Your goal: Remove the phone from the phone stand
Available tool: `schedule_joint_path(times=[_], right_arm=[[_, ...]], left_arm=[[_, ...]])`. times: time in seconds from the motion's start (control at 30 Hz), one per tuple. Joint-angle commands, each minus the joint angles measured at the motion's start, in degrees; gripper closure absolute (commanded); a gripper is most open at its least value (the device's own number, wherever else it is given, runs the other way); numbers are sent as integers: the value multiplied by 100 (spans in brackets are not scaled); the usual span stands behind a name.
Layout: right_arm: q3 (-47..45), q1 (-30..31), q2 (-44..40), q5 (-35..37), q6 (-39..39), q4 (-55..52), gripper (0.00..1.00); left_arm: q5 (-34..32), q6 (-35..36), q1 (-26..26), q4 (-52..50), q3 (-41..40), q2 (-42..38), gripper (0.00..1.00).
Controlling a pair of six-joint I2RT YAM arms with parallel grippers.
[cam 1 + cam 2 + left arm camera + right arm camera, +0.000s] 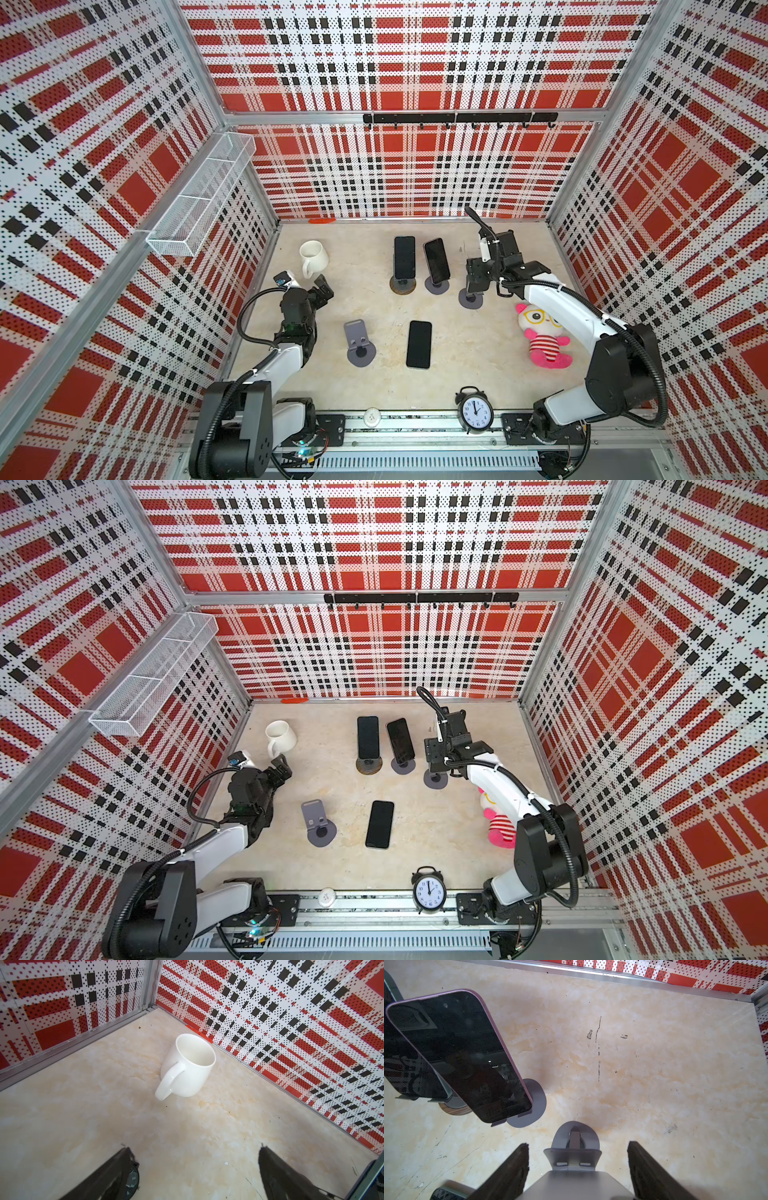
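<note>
My right gripper [476,286] hangs over the rightmost phone stand [471,301], hiding what leans on it in both top views. In the right wrist view a smooth grey slab with rounded corners, the phone [575,1184] seen from its back, rests above the stand's round base [587,1132]. It fills the gap of the right gripper [577,1144] and reaches both black fingers [508,1167]. My left gripper [324,286] stands open and empty near the left wall, its fingers [116,1169] wide apart over bare floor.
Two more dark-screened phones [404,257] [436,259] lean on stands just left of the right gripper. A phone [419,345] lies flat beside an empty stand [357,338]. A white mug [313,253], a pink plush toy [544,336] and a black alarm clock [476,411] stand around.
</note>
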Motion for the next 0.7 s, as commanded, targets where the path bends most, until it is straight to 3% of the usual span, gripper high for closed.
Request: schedule_joint_path(times=[0.0, 0.67], right_arm=[[220, 2, -333, -60, -53, -69, 24], [647, 90, -1218, -766, 167, -1607, 25]], left_arm=[[-13, 85, 70, 85, 89, 45, 2], [-46, 49, 71, 89, 97, 68, 2]])
